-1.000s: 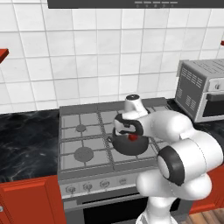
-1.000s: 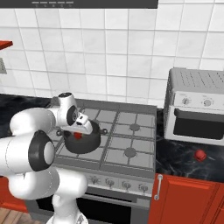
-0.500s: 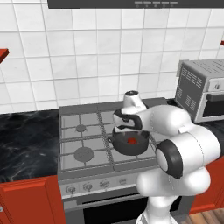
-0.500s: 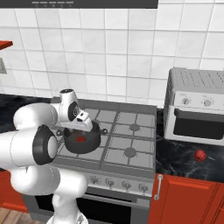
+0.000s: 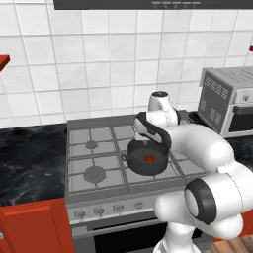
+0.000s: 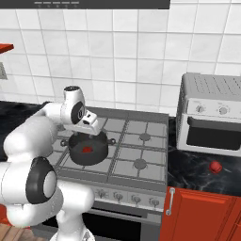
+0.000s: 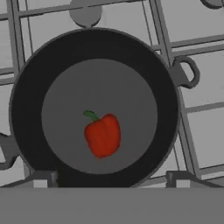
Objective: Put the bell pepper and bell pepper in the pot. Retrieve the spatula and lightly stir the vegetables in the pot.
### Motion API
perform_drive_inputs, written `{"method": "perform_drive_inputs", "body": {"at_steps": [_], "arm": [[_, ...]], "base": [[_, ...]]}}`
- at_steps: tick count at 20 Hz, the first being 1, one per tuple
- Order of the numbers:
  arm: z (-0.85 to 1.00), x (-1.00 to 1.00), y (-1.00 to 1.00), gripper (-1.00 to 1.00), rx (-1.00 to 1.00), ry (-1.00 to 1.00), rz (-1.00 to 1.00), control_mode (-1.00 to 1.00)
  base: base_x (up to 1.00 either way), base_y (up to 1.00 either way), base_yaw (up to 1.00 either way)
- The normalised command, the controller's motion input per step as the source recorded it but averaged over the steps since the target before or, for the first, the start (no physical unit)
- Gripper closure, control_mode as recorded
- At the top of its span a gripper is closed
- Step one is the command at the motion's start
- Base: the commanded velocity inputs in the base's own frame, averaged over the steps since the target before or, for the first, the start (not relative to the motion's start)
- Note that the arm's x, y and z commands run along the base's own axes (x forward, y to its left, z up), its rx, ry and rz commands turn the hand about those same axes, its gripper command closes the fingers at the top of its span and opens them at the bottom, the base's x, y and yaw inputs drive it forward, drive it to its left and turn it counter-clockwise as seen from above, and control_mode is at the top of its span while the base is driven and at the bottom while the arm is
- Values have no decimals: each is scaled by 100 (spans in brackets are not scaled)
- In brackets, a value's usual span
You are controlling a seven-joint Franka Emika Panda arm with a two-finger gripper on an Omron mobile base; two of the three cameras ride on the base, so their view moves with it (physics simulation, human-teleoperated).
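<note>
The dark grey pot point(image 7: 26, 87) sits in the middle of the stove, its stubby side handles out to either side. One red bell pepper point(image 7: 103, 134) with a green stem lies on its bottom, slightly off centre. My gripper point(image 7: 111, 180) hangs straight above the pot, open, with nothing between its fingers. From the base, the pot point(image 5: 133, 167) point(image 6: 101, 153) holds that pepper point(image 5: 148, 159) point(image 6: 86, 149) under my gripper point(image 5: 148, 139) point(image 6: 87, 134). The other bell pepper point(image 6: 215, 167) rests on the black counter right of the stove. The spatula is out of view.
A silver toaster oven point(image 6: 212, 113) point(image 5: 230, 99) stands on the counter right of the stove, behind the loose pepper. The stove's grates point(image 5: 94, 148) stretch left of the pot. Black marble counter point(image 5: 29, 158) lies further left, and red cabinets run below.
My hand has risen a little from the pot's mouth and now hangs higher above it. The pepper has stayed inside the pot.
</note>
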Motion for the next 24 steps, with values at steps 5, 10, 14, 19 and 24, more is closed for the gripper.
{"method": "perform_drive_inputs", "body": {"at_steps": [5, 10, 14, 19, 24], "arm": [[51, -65, -45, -100, 0, -8, 0, -100], [34, -62, -65, -100, 0, -1, -1, -100], [30, -41, -66, -100, -2, 0, -5, -100], [6, -27, -87, -100, -4, -4, -4, -100], [0, -9, -96, -100, -3, -11, 0, -100]], "base": [[0, 0, 0], [0, 0, 0], [0, 0, 0], [0, 0, 0], [0, 0, 0]]}}
